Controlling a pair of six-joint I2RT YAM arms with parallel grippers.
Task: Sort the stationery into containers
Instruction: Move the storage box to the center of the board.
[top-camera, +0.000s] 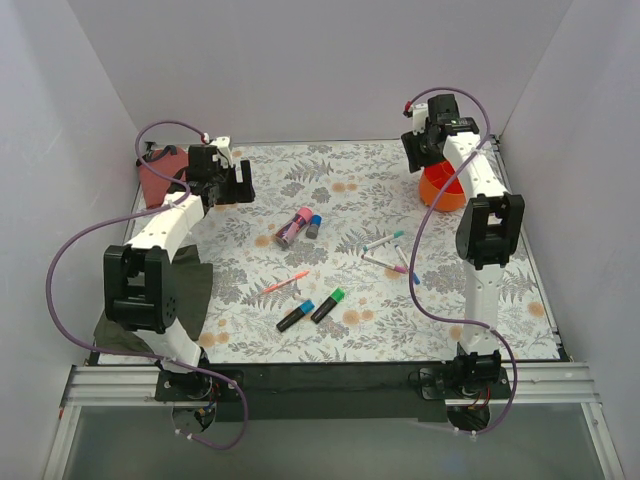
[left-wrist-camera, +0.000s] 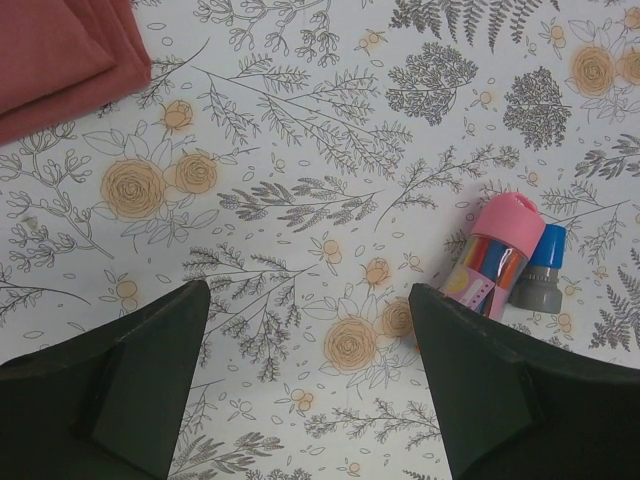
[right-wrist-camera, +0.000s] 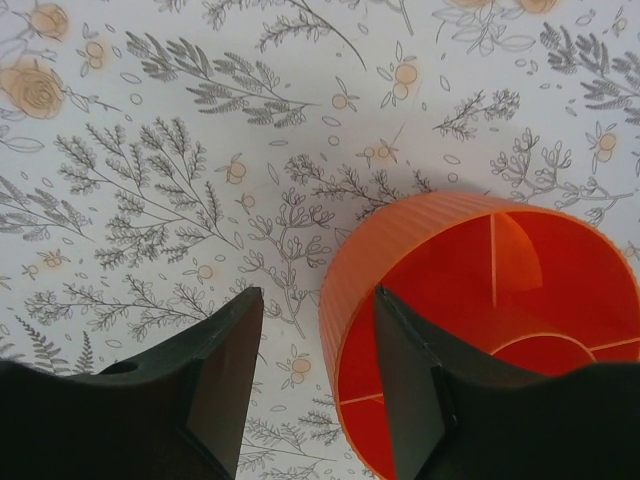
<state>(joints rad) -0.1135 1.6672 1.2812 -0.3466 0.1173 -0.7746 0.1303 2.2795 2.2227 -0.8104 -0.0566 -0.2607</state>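
Cup (top-camera: 436, 190) at the far right, pens loose across the desk (top-camera: 400, 325)

The round orange cup stands near the far right corner of the flower-printed desk, and red dividers show inside it. The right claw (top-camera: 414, 152) hangs just over the left side of its rim. The right wrist view shows this claw released. Its jaws are spread to either side of the cup's wall, one finger (right-wrist-camera: 205, 385) outside above the desk and the other over the red interior. Whether either finger touches the wall cannot be told.

The left claw (top-camera: 240, 185) hovers over the far left of the desk, near a folded red cloth (top-camera: 155, 180). It is released too, its jaws wide apart with only printed desk between them.

The stationery all lies on the desk, apart from the cup. A pink tube (top-camera: 293, 226) lies near the middle, side by side with a short grey marker (top-camera: 314, 226) that has a blue cap. In the left wrist view the pair sits just past the claw's right-hand finger. Closer to the arms lies a thin orange-red pen (top-camera: 286, 282). Nearer still are two black highlighters (top-camera: 328, 306), one blue-capped and one green-capped, lying parallel and just beside each other. Several white felt-tips (top-camera: 390, 252) with coloured caps lie criss-crossed right of centre, closer to the cup than the other pens. An olive cloth (top-camera: 195, 285) lies at the near left edge, partly under the left arm.
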